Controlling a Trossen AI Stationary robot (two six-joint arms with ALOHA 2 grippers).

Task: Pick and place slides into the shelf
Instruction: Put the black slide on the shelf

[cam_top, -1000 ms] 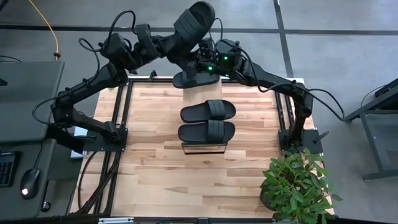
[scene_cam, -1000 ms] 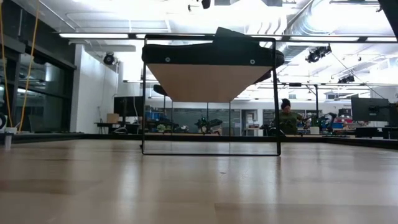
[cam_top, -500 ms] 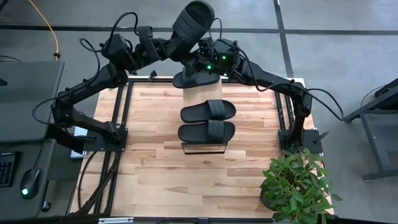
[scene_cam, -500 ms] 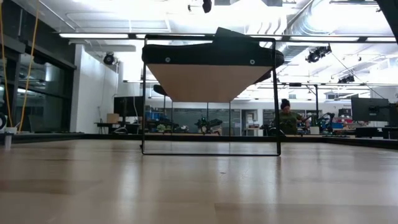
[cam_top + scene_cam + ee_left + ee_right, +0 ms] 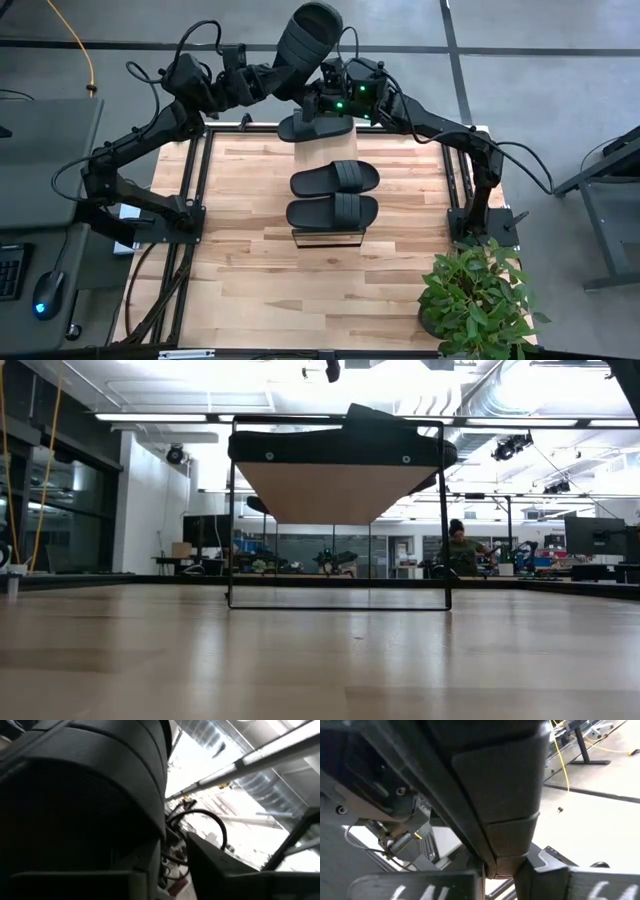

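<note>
1. Wooden table, shelf mid-table with two slides on top.
2. Left gripper pinches a slide aloft at the far edge.
3. Right gripper, fingers hidden, can't tell, sits above the fourth slide.
4. Looks mid-carry; next, swing it to the shelf.

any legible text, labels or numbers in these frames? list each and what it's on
"64" or similar: pale digits on the right gripper's own fingers, cut off at the frame edge in the right wrist view, so not certain.
Slides, shelf, held slide: no marking to read.
Room behind the table in the low view: nothing legible.
</note>
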